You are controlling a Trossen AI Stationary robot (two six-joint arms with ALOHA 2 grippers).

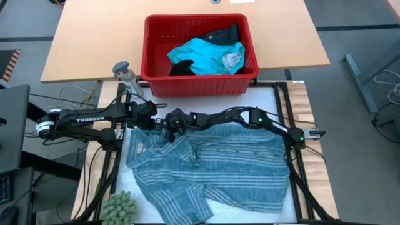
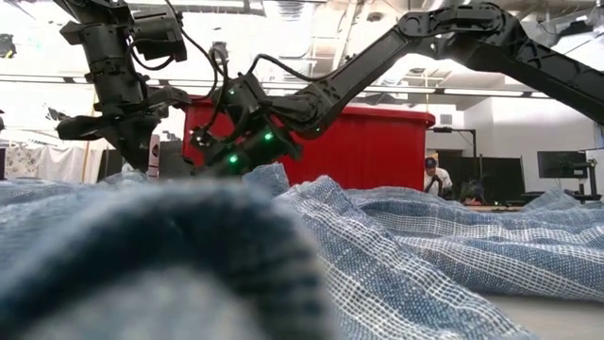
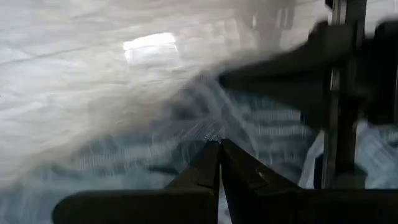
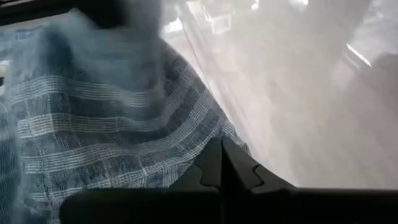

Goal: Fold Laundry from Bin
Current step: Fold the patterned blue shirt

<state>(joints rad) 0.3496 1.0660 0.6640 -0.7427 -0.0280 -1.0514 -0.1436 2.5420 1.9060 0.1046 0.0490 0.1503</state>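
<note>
So far only one garment is out: the blue-grey striped shirt [image 1: 219,169] lies spread but rumpled on the white mat [image 1: 275,100] in front of the bin [image 1: 199,53]. No fold lines visible; its near-left part is bunched and creased, so it reads as being flattened or positioned, not folded.

Both grippers sit at the shirt's far edge, the side toward the bin, just beside each other. Left gripper [image 3: 219,144] shows its fingers pressed together in its wrist view, tips at the striped cloth; likely pinching an edge, though the blur leaves that unsure. Right gripper [image 4: 221,144] looks the same: fingers together, tips against the fabric hem. In the low view both arms hang over the raised fabric ridge, with the red bin wall right behind.

Bin holds more laundry: a turquoise garment [image 1: 206,56] on top and black pieces [image 1: 182,67] beside and behind it, all inside the walls, untouched as far as the pictures show.

Nearby clutter: small grey bottle [image 1: 125,75] stands just off the bin's left corner, a green spiky plant [image 1: 119,207] sits at the near-left of the mat, apart from the shirt.

Progress judgement: early. One item extracted and laid out, zero folds completed, at least two or three items left in the bin.
</note>
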